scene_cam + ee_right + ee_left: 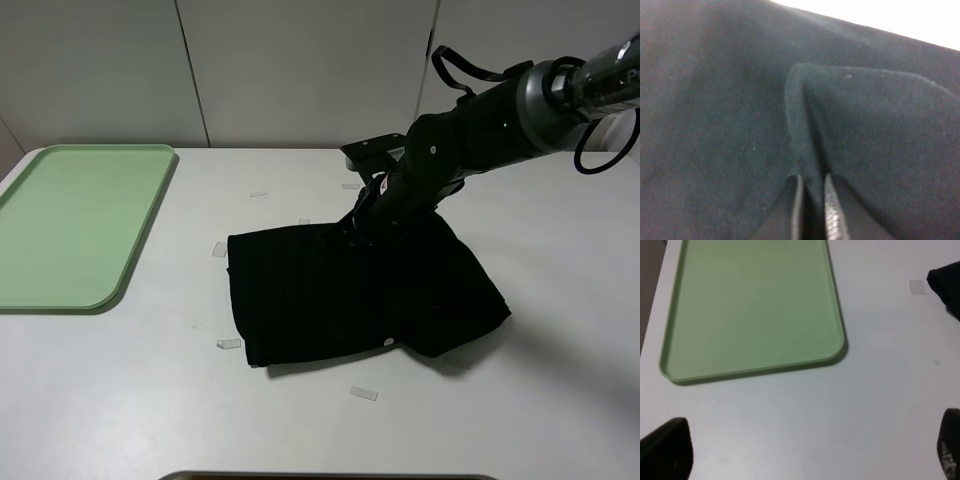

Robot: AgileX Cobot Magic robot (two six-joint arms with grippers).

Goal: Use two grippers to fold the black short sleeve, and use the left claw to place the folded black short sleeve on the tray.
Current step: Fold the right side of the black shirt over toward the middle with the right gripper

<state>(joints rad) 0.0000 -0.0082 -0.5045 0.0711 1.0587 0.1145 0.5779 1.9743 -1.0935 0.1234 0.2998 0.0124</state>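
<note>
Now right arm [480, 130] aslant, claw [812, 185] tight on black short sleeve [350, 290].

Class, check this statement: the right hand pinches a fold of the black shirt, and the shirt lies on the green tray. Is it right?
Not quite. The black shirt lies on the white table, apart from the green tray, as the exterior high view shows. The right hand does pinch a fold of it.

Surfaces: black short sleeve [340, 295] matt woven cloth, lint-flecked; tray [60, 230] smooth plastic, faint sheen; tabletop [560, 400] smooth, matt; right arm segment [545, 90] glossy grey metal.
</note>
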